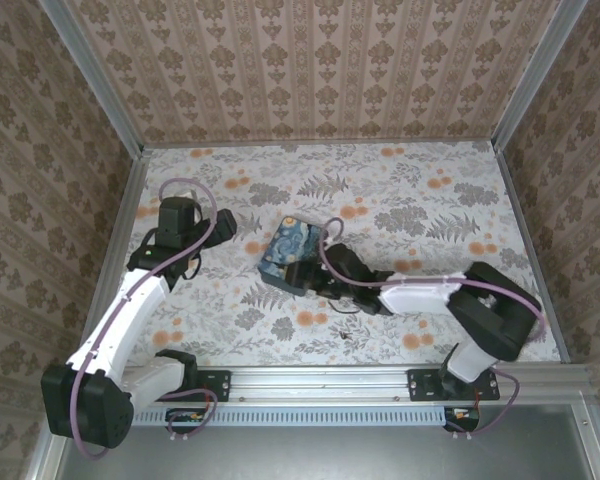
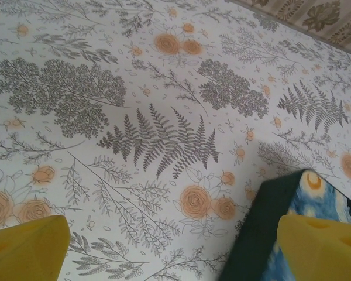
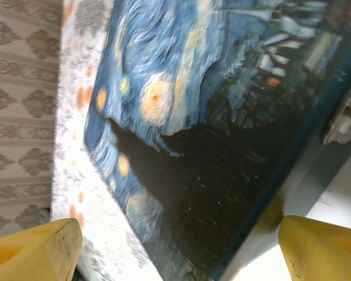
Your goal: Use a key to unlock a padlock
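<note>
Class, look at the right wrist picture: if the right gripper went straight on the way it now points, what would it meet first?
Most likely the blue painted box, which lies close ahead of the right gripper, whose fingers are open. The exact depth is unclear.

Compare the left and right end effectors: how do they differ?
The left end effector faces mostly bare table, the printed box just entering beside one fingertip; the right end effector has the box's painted face close before it. The left stands left of the box, the right at its near right. Both are open, yellow-tipped, holding nothing.
</note>
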### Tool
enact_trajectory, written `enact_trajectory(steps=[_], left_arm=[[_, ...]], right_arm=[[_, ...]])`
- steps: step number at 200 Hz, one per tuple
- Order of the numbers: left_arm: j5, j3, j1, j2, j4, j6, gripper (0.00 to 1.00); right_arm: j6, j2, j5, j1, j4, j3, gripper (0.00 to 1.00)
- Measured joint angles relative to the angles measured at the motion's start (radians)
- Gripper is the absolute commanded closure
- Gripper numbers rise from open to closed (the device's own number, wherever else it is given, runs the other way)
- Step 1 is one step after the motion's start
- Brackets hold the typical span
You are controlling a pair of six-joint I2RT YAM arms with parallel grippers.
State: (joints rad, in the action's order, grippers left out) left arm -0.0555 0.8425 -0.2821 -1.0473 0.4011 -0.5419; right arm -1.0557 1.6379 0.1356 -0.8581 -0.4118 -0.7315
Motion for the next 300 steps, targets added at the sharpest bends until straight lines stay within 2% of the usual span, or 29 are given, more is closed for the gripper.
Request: enact_trajectory(steps=[34,54,74,115,137,155,190,243,300], left_arm=[[0.008,-0.017,-0.012,0.003,0.0,-0.029,0.0],[0.009,-0.025,-0.015,0.009,0.002,-0.045,0.0],[0.01,-0.032,-0.018,0.008,-0.001,-0.065,0.0],[0.038,-0.083,-0.022,-0.029,-0.043,-0.111,0.0],[0.059,-0.093,-0.039,-0.084,-0.061,-0.127,0.0],[0.072,-0.094,-0.061,-0.118,-0.077,-0.137,0.0],[0.087,-0.094,-0.127,-0.174,-0.108,-0.16,0.0],[0.087,-0.094,-0.254,-0.285,-0.186,-0.211,0.0],[0.09,-0.009,-0.276,-0.441,-0.244,-0.222,0.0]], right_arm=[[-0.055,0.153,0.09,-0.011,-0.115,-0.138,0.15],[-0.06,0.135,0.12,-0.005,-0.123,-0.132,0.14],[-0.046,0.044,0.132,0.022,-0.072,-0.088,0.14],[0.037,-0.182,0.146,0.193,0.103,-0.079,0.12],[0.085,-0.192,0.161,0.282,0.192,-0.129,0.12],[0.124,-0.164,0.174,0.317,0.256,-0.184,0.15],[0.181,-0.055,0.195,0.331,0.303,-0.262,0.24],[0.193,0.016,0.195,0.331,0.314,-0.25,0.26],[0.16,0.037,0.182,0.332,0.264,-0.193,0.34]])
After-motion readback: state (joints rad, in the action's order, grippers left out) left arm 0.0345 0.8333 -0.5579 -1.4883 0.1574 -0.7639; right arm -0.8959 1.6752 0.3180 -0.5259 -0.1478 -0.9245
